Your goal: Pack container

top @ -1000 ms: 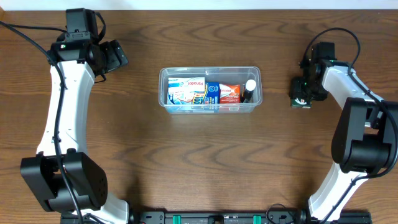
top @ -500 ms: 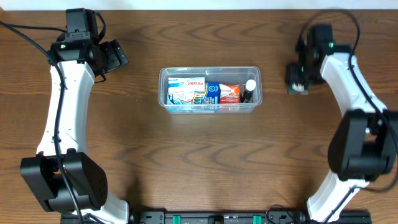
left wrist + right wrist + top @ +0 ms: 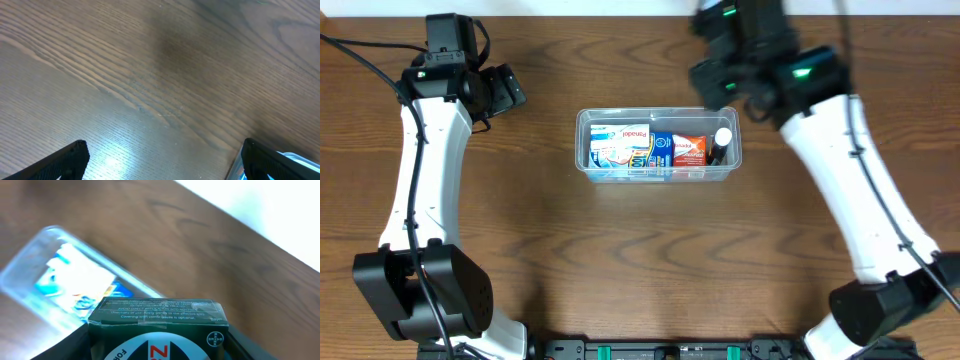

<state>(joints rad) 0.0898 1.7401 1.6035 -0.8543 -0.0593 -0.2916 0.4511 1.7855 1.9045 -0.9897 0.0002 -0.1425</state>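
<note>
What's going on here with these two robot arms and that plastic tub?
The right pincer holds a dark green box near the far right corner of the clear container, which already has several small packages inside. The left pincer hangs open over the table, holding nothing.

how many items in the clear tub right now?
4 visible in the clear plastic rectangular tub: white-and-blue box left, blue box, orange box, white-capped dark bottle right. More may hide underneath.

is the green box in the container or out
Out. The green box is gripped in the right pincer, raised above the table near the container.
</note>
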